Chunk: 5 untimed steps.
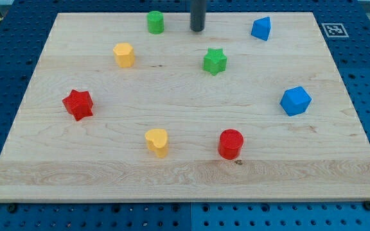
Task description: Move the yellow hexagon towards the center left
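Note:
The yellow hexagon point(124, 54) stands on the wooden board point(185, 179) in the upper left part. My tip point(197, 29) is near the view's top centre, well to the right of the yellow hexagon and a little above it. The tip lies between the green cylinder point(155, 22) on its left and the blue triangular block point(261, 29) on its right. It touches no block.
A green star point(215, 61) lies just below and right of the tip. A red star point(78, 104) sits at the centre left. A yellow heart point(157, 141) and a red cylinder point(230, 144) stand low in the middle. A blue hexagonal block point(295, 101) is at the right.

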Motion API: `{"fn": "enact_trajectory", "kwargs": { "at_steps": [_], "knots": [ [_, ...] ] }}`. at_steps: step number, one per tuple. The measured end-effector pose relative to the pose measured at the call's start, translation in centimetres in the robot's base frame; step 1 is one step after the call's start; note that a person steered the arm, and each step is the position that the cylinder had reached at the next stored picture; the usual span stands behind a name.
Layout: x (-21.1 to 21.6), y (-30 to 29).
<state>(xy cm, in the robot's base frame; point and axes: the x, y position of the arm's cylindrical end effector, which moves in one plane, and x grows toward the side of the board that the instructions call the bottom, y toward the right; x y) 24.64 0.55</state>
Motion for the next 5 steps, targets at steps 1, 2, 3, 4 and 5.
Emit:
{"fn": "enact_trajectory", "kwargs": {
  "at_steps": [1,2,3,4,5],
  "knots": [
    [2.2,-1.2],
    [3.8,-3.6],
    [3.9,-6.3],
    [4.9,-8.2],
    [5.3,-9.2]
  ]
}}
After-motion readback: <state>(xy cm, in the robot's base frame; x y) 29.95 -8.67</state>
